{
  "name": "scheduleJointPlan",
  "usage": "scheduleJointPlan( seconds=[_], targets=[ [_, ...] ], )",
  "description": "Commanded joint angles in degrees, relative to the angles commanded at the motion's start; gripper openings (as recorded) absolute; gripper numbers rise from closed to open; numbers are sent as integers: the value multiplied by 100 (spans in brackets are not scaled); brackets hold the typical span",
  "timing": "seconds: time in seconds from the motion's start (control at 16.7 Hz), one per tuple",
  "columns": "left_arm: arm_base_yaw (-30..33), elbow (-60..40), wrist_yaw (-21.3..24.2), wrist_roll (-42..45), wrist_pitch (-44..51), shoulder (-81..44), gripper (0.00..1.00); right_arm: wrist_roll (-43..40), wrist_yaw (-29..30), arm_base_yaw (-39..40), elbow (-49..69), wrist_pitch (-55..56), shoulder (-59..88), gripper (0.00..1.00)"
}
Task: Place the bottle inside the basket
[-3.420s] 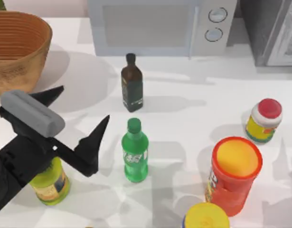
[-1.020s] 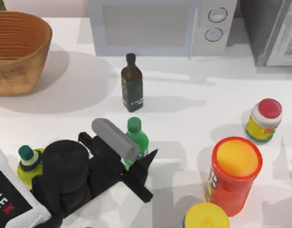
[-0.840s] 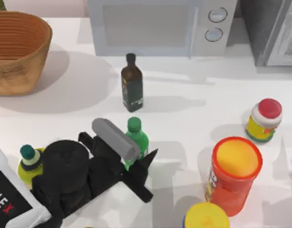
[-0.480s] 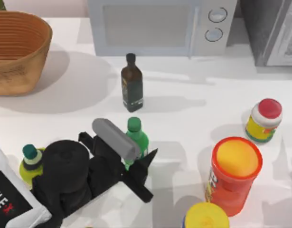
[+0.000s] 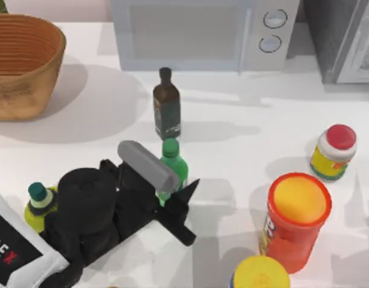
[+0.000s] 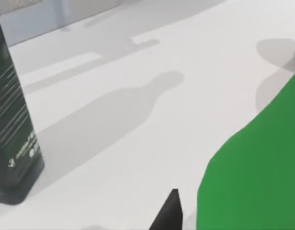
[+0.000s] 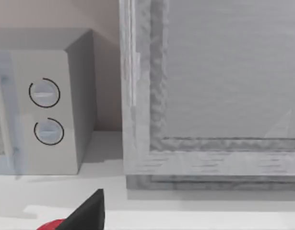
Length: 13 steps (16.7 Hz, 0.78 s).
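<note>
Wicker basket (image 5: pixel 22 63) sits at the table's far left corner, well apart from the action. Left gripper (image 5: pixel 166 192) is clamped around the green bottle (image 5: pixel 172 165), near the front and just in front of the dark glass bottle (image 5: pixel 166 105). Right gripper's state: cannot tell.

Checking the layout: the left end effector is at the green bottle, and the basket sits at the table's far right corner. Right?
Not quite. The left end effector is at the green bottle, but the top view shows the basket at the table's far left corner.
</note>
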State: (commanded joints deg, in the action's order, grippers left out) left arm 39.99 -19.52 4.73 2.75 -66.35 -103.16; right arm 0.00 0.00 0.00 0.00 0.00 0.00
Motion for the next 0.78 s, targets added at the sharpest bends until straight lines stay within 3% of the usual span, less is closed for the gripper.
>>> scheduleJointPlan(
  seconds=[0.36, 0.78],
  targets=[
    [-755, -1319, -310, 68, 2038, 726, 0, 0, 0, 0, 0, 0, 0, 100],
    [-2879, -3497, -31, 81, 4956, 1531, 0, 0, 0, 0, 0, 0, 0, 100]
  ],
)
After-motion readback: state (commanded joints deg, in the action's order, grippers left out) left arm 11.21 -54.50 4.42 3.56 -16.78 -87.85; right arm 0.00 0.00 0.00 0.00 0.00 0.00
